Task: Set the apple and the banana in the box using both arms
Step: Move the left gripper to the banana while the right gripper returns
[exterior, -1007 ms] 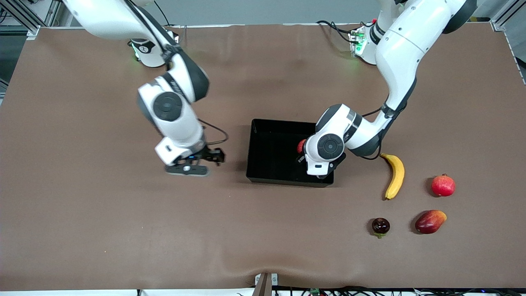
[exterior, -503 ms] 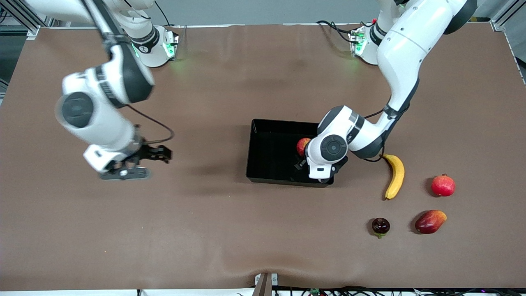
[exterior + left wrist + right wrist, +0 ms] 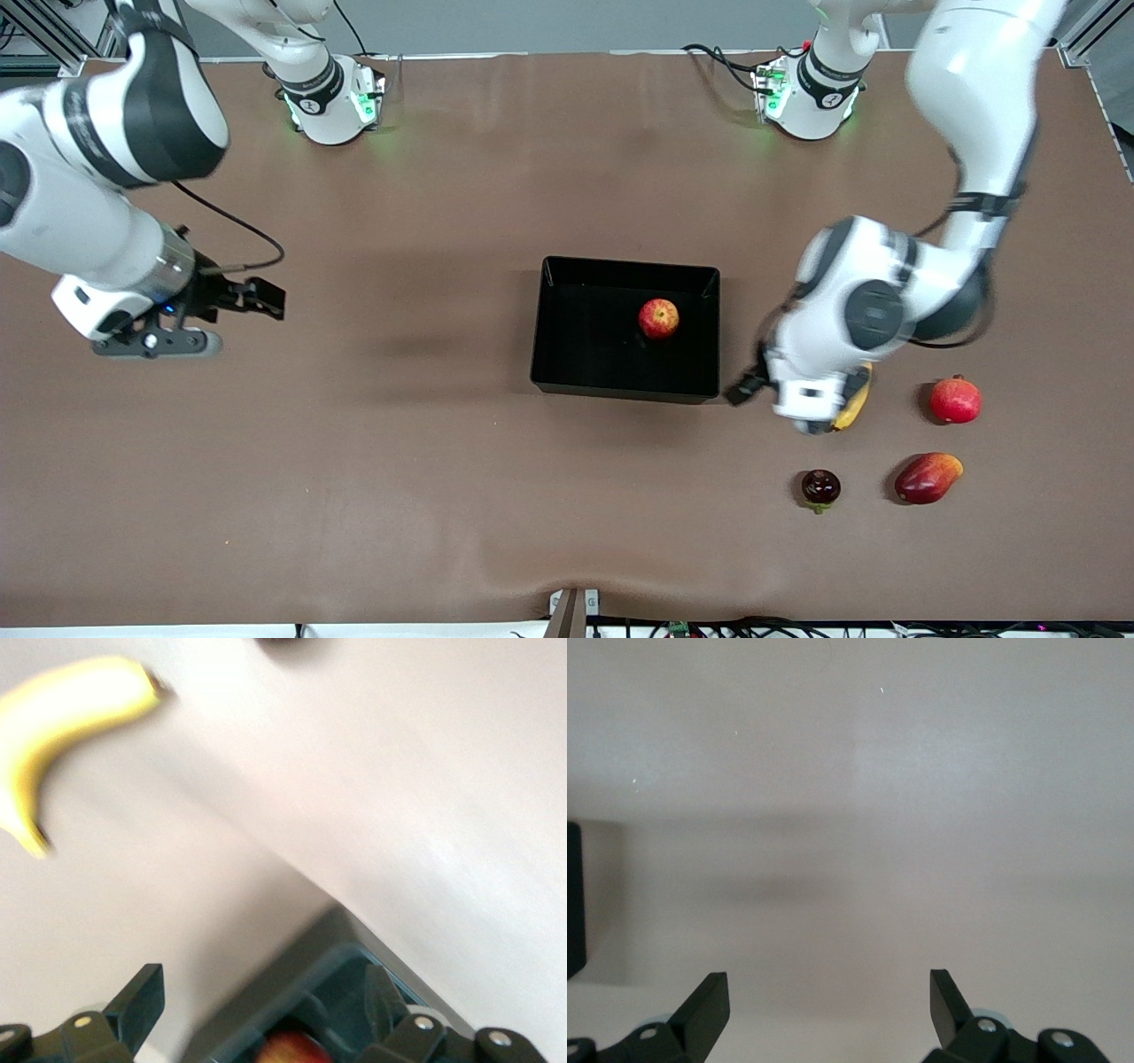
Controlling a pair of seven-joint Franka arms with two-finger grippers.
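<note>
Left end effector [image 3: 266,1005] is seen with its fingers [image 3: 142,997] spread apart and nothing between them; it hangs over the tabletop [image 3: 399,496] just beside the box, at the corner nearest the front camera toward the left arm's end, and short of the banana. Nearest the front camera on that end of the tabletop lie a dark round fruit [image 3: 820,487] and, beside it, a red-orange mango [image 3: 927,478]. A little farther from the camera an all-red pomegranate [image 3: 955,400] is found. The banana [image 3: 857,403] rests on the tabletop between the box and the pomegranate; in the front view it is mostly covered by the left arm's wrist, while in the left wrist view its curved yellow length is plain [image 3: 62,735].

The box [image 3: 567,385] sits near the middle of the tabletop. The apple [image 3: 659,318] lies inside it on the floor of the tray, toward the wall on the left arm's side, touched by neither arm.

The right end effector [image 3: 257,299] is held over bare tabletop well apart from the box, toward the right arm's end. Its fingers [image 3: 709,1005] stand wide apart and empty.
</note>
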